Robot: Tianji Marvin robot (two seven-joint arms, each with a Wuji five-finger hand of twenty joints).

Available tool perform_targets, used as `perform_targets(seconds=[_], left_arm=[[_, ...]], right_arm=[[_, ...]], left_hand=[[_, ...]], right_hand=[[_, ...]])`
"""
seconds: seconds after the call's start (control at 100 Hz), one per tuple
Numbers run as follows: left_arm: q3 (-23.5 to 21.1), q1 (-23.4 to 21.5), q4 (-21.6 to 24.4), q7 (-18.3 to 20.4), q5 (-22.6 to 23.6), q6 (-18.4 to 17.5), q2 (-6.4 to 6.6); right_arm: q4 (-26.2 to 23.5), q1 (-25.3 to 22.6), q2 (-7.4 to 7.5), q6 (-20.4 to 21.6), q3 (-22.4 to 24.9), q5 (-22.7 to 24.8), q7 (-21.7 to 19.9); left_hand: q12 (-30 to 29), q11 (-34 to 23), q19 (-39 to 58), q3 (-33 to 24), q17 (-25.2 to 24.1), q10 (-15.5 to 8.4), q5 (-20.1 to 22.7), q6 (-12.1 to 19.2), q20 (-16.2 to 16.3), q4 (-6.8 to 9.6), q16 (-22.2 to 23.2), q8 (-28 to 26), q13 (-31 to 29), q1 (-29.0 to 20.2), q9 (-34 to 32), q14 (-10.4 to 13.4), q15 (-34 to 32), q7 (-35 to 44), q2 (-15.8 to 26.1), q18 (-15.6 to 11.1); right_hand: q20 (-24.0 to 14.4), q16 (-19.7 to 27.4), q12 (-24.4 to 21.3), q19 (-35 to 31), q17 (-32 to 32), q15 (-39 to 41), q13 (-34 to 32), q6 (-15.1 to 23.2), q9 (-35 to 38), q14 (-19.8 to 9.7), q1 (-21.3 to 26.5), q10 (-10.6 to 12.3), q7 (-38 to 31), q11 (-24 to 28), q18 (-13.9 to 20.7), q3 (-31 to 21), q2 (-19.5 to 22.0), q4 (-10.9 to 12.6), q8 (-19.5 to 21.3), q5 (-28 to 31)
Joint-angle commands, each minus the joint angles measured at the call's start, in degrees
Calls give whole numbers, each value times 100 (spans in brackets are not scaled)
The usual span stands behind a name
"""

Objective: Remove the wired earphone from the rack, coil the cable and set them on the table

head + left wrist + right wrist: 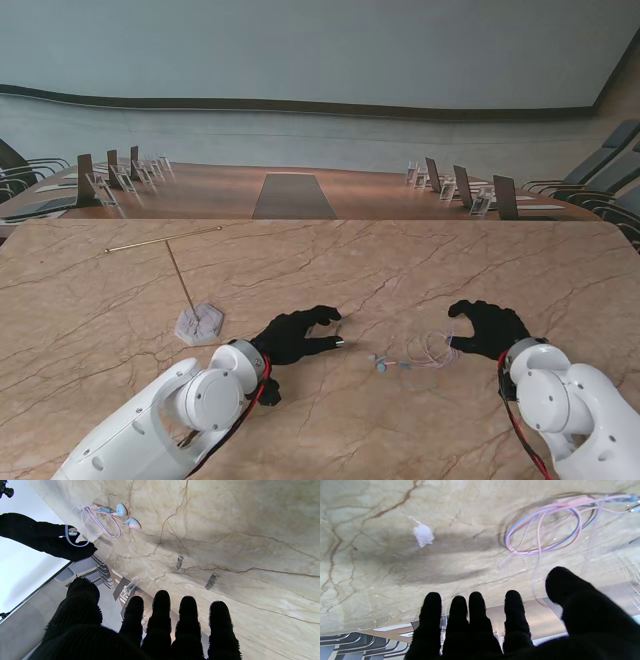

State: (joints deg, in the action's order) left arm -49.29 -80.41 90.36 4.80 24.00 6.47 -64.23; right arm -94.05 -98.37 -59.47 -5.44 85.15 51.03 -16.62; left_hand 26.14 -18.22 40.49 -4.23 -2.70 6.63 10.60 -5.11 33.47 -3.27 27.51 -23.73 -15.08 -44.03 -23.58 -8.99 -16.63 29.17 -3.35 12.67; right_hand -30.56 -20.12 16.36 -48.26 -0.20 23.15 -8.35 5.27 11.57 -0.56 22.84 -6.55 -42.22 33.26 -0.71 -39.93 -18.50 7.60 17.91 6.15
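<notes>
A conference room with a long curved pale wall [320, 50] fills the background, with rows of dark chairs [110, 170] and a wooden meeting table [300, 192] beyond the work surface. Nearest is a broad marble-patterned table [100, 300], beige with brown veins, its far edge running across the middle of the stand's view.

Both white arms rise from the near corners. The left hand [297, 335], in a black glove, lies low over the table a little left of its middle, fingers spread and extended toward the right, holding nothing; its wrist view shows four fingertips [161, 610] and the thumb apart over bare stone. The right hand [487, 328], also gloved, sits right of centre with fingers loosely curled and apart. In the left wrist view a loop of pale cable passes around its fingers, yet whether it grips the cable cannot be told.

The rack [198, 322], a thin brass T-shaped rod on a small white base, stands left of the left hand, toward the left side of the table, with nothing hanging on it.

The wired earphone [405, 358] lies on the table between the two hands, pink and blue cable in a loose coil just beside the right hand, the two light blue earbuds [127, 516] resting toward the left hand.
</notes>
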Motion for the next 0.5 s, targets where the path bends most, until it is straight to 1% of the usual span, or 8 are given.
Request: perform_targets(seconds=[0.0,0.07,0.19,0.26,0.39,0.41,0.44,0.49], left_arm=[[-13,-56,-11,-6,20,-17,-24],[-20,-69,-12,-11,43,-32,-20],[-32,-102,8,-10,89,-54,-9],[-54,-149,41,-15,155,-75,5],[-142,-295,159,-13,285,-62,35],[-157,-319,178,-13,306,-60,40],[-180,-353,206,-17,335,-58,45],[-212,-398,241,-24,374,-61,52]], right_arm=[[-120,-136,-3,55,60,-16,19],[-194,-231,-10,119,143,-39,43],[-334,-403,-17,222,275,-100,42],[-430,-524,-22,274,363,-167,12],[-592,-747,-35,369,526,-292,18],[-619,-777,-34,367,551,-291,-1],[-638,-808,-33,371,581,-281,-17],[-605,-807,-36,379,590,-244,14]], left_hand=[[2,31,132,118,-11,-93,72,51,67,190,51,41,-36,-83,9,83,-11,-82,221,-68],[-38,86,104,128,-37,-139,75,58,50,191,19,40,21,-88,69,128,42,-76,218,-87],[-205,223,-78,158,-116,-234,62,126,-58,192,-134,52,176,-99,191,287,235,-85,230,-168],[-341,330,-228,181,-139,-297,80,161,-131,195,-253,59,247,-93,258,370,358,-93,249,-191],[-467,373,-452,210,-142,-334,106,160,-220,198,-350,80,319,-79,331,418,444,-122,251,-239],[-477,373,-462,210,-142,-333,112,157,-221,199,-355,83,319,-81,329,416,449,-125,253,-239],[-488,367,-473,207,-139,-295,124,140,-220,200,-358,86,306,-91,320,405,447,-127,248,-231],[-500,358,-477,212,-138,-295,136,139,-210,199,-362,90,295,-85,310,402,446,-131,256,-226]], right_hand=[[155,224,-158,380,-179,-455,83,154,-153,-283,-262,137,259,-361,292,197,236,-63,-107,-146],[270,434,-264,765,-299,-976,98,202,-140,-477,-356,248,500,-705,510,337,328,-31,-72,-148],[479,617,-414,1286,-350,-1516,149,273,-138,-678,-596,346,907,-1123,827,743,583,-156,-9,-164],[625,739,-548,1678,-329,-1891,202,294,-131,-817,-821,409,1245,-1470,1016,1000,781,-284,36,-164],[653,777,-665,2042,-310,-2182,271,174,-148,-916,-1055,450,1664,-1780,1191,1103,866,-437,82,-173],[639,776,-718,2102,-305,-2239,286,122,-151,-895,-944,433,1907,-1898,1198,1066,846,-408,6,-160],[592,752,-751,2162,-296,-2278,298,76,-151,-845,-612,401,2180,-1994,1181,1001,781,-261,-17,-125],[486,680,-690,2150,-296,-2233,302,46,-154,-766,-118,337,2002,-1891,1132,664,585,458,348,-129]])
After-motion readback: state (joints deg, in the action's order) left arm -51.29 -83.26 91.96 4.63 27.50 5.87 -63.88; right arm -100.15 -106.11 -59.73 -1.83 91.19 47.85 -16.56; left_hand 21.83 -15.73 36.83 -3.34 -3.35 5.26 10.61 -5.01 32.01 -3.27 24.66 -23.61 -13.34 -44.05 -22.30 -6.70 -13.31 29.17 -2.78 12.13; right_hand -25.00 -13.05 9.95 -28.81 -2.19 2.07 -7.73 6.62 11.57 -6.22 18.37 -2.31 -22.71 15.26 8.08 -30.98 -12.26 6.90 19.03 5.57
